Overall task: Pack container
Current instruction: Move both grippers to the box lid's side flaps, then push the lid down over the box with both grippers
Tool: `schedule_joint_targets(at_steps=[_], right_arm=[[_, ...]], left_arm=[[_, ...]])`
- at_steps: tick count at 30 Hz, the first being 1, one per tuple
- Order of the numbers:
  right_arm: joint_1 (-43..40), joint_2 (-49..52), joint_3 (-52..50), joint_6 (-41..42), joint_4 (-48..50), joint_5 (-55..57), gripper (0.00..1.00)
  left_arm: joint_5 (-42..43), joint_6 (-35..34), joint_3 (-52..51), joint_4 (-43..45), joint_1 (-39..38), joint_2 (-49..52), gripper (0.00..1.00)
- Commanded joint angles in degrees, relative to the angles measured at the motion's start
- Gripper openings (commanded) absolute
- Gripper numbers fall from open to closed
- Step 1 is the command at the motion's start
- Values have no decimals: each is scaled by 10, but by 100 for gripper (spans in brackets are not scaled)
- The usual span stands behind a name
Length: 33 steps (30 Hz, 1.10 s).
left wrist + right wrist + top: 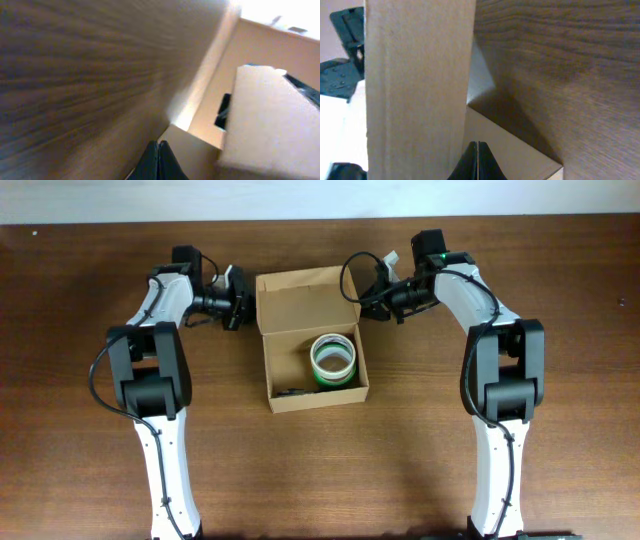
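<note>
Tabletop (80, 480): dark obj. (293, 392) in container (300, 300) unclear

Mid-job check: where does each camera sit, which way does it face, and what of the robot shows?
Overhead: above the table, looking straight down at the open box holding tape; left pincer and right pincer show, flanking its lid.
Left wrist: low beside the box, facing it across the table; shut left pincer shows.
Right wrist: low on the opposite side, facing the box; shut right pincer shows.
Shared: both wrist views show box cardboard and tabletop.
</note>
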Motion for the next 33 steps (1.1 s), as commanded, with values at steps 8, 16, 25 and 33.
schedule_joint_targets(at_steps=[8,16,25,33], right_arm=[[4,2,15,-1,36,-100,4],[4,-3,73,-1,30,-116,4],[4,-37,137,-25,-22,-80,4],[10,-38,237,-139,-238,52,4]], left_arm=[[37,-16,92,1,-3,-17,2],[35,-15,150,-40,-4,-83,2],[-17,108,150,-224,-29,-119,2],[-84,183,150,-344,-71,-141,2]])
